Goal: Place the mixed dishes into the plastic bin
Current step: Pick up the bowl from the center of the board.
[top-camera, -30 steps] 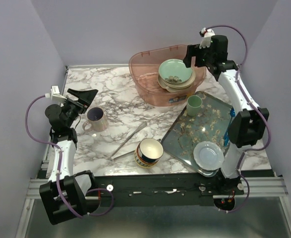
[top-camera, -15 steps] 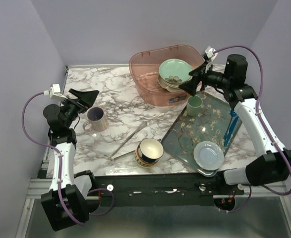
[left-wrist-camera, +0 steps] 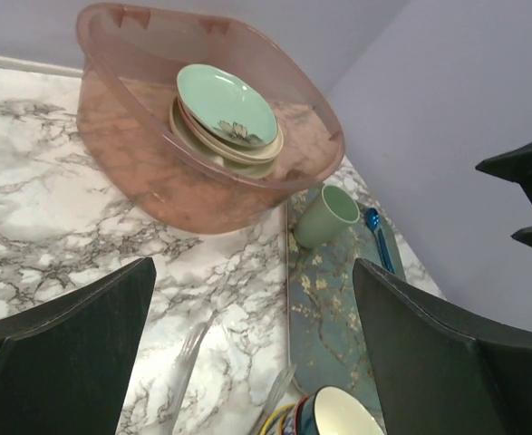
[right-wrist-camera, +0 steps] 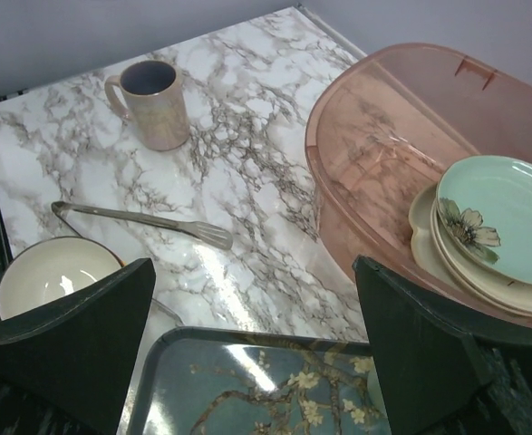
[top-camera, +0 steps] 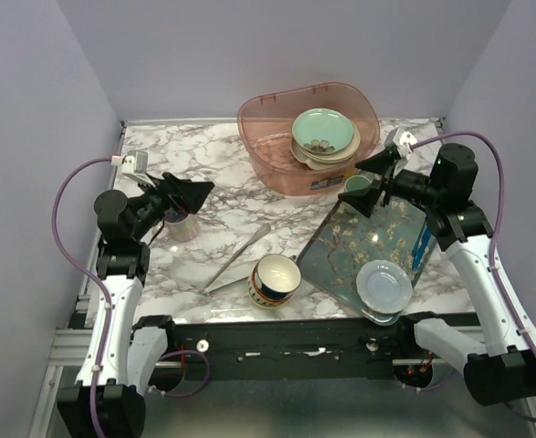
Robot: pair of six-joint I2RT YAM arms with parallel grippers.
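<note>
The translucent pink plastic bin [top-camera: 272, 164] stands at the back and holds a stack of plates with the mint-green plate [top-camera: 322, 130] on top. The bin also shows in the left wrist view [left-wrist-camera: 148, 172] and the right wrist view [right-wrist-camera: 374, 154]. The pale lilac mug [top-camera: 182, 228] stands at the left, partly hidden under my open, empty left gripper [top-camera: 193, 187]. The navy-and-yellow bowl [top-camera: 274, 279] sits near the front edge. My right gripper [top-camera: 359, 185] is open and empty above the tray's far end, over a small green cup [left-wrist-camera: 324, 216].
The floral tray [top-camera: 341, 251] lies at the right with a pale blue plate [top-camera: 383, 285] and a blue utensil [top-camera: 423, 245] on it. Long metal tongs [top-camera: 238, 258] lie between the mug and the bowl.
My right gripper has swung from over the bin's right rim forward to above the tray's far end. My left gripper has moved right, over the lilac mug.
</note>
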